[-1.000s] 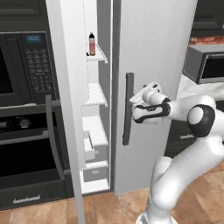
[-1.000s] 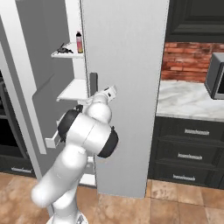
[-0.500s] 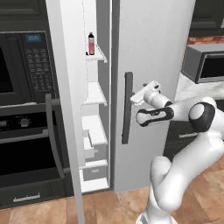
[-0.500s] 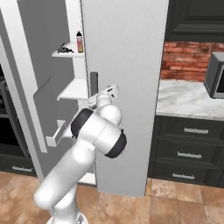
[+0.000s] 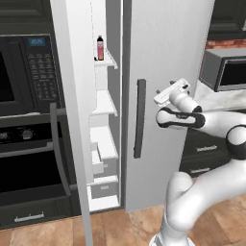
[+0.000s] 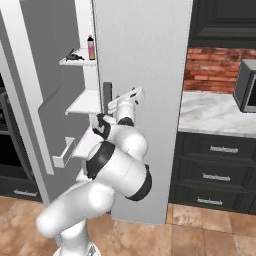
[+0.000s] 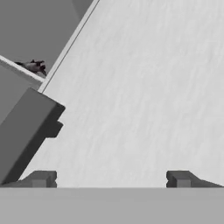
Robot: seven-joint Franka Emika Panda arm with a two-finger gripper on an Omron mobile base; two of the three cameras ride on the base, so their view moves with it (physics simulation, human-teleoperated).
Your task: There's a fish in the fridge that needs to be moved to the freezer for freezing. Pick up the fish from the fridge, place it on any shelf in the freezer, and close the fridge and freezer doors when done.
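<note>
Glossy white rounded arm segments, dark joint bands, white pincer [image 5: 166, 91], small dark fingertips [image 7: 42, 178]

The freezer [image 5: 103, 144] stands open on the left of the unit, its narrow door [image 5: 72, 110] swung out toward the oven [image 5: 26, 134] beside it. The wide fridge door [image 5: 163, 72] to the right is shut, its bar handle [image 5: 140, 117] near the inner edge. On the top freezer shelf [image 6: 75, 59] lies the fish [image 6: 71, 56], with a bottle [image 6: 91, 48] just to the right of it. The gripper [image 5: 170, 91] hovers before the fridge door, right of the handle. A counter [image 6: 215, 112] with a microwave [image 6: 247, 86] lies further right.
</note>
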